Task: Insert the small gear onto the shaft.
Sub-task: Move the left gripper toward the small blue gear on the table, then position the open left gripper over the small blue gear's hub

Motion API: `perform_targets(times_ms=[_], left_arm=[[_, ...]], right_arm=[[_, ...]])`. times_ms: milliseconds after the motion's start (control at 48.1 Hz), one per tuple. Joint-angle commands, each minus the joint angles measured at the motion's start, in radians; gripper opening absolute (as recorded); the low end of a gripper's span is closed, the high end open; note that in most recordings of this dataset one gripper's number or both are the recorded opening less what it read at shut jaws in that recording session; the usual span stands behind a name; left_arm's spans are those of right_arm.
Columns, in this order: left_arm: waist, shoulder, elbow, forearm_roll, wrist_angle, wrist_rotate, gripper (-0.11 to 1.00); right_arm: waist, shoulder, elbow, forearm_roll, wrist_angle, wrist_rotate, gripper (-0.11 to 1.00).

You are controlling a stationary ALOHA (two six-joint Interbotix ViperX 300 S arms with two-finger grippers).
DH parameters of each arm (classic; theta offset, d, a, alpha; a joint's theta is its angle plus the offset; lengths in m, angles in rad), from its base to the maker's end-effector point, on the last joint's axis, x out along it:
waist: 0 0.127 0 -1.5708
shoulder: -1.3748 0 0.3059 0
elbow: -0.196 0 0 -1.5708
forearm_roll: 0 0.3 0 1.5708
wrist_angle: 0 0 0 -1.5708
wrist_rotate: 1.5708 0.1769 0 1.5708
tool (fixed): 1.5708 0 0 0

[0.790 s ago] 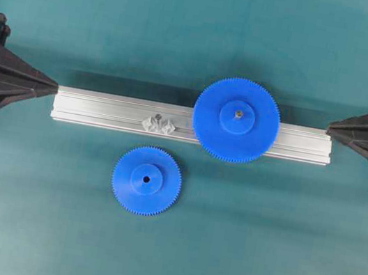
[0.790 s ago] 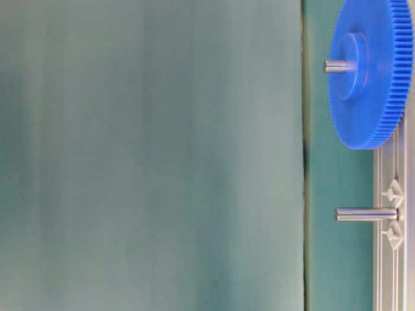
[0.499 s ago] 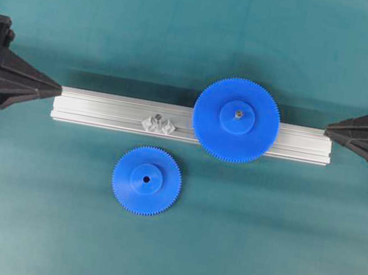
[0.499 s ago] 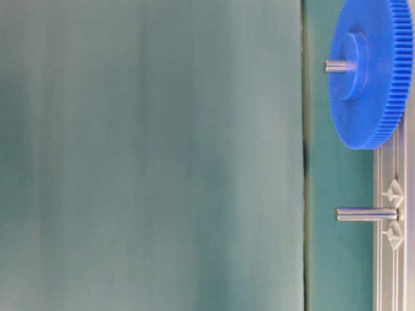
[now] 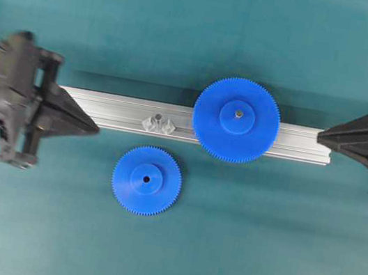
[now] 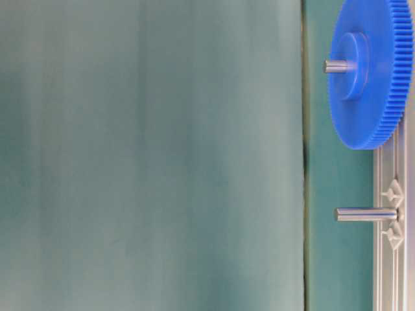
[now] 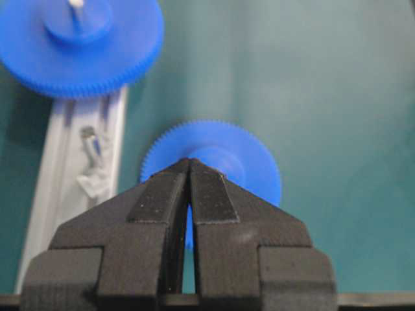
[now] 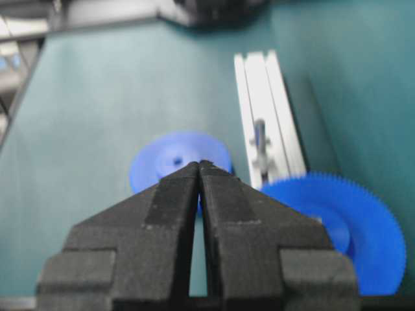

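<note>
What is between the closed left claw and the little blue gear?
Nothing: in the overhead view only bare green mat separates the left gripper from the small gear.

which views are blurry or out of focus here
Overhead: left gripper smeared by motion, small gear and larger gear sharp. Right wrist: larger gear soft. Table-level: turned sideways, the shaft crisp.

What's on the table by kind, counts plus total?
Blue gears: 2, the small gear on the mat and the larger gear on the rail
Aluminium rail: 1
Bare shaft: 1
Grippers: 2, left gripper and right gripper
Total: 6
</note>
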Motion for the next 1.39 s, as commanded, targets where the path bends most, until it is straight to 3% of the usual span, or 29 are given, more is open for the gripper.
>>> perform_targets(times_ms=[0,250,354,457,645,728,1372], left_arm=[[-0.006,0.064,-0.063,0.003,0.0,-0.002,0.01],[-0.04,0.196,-0.14,0.003,0.04,-0.002,0.01],[-0.057,0.253,-0.17,0.003,0.067,0.0,0.08],[-0.064,0.314,-0.204,0.003,0.071,-0.005,0.27],[-0.078,0.403,-0.252,0.002,0.075,-0.002,0.8],[-0.089,0.439,-0.272,0.003,0.069,0.006,0.92],[-0.089,0.623,-0.344,0.003,0.1,0.014,0.93]], right_arm=[[0.003,0.031,-0.043,0.005,0.04,0.008,0.11],[0.003,0.1,-0.081,0.003,0.138,0.006,0.11],[0.003,0.107,-0.077,0.0,0.135,0.006,0.11],[0.002,0.107,-0.072,0.0,0.126,0.006,0.11],[-0.003,0.101,-0.061,0.0,0.126,0.006,0.11],[-0.003,0.097,-0.057,0.0,0.127,0.006,0.11],[-0.003,0.018,-0.02,0.003,0.13,0.021,0.11]])
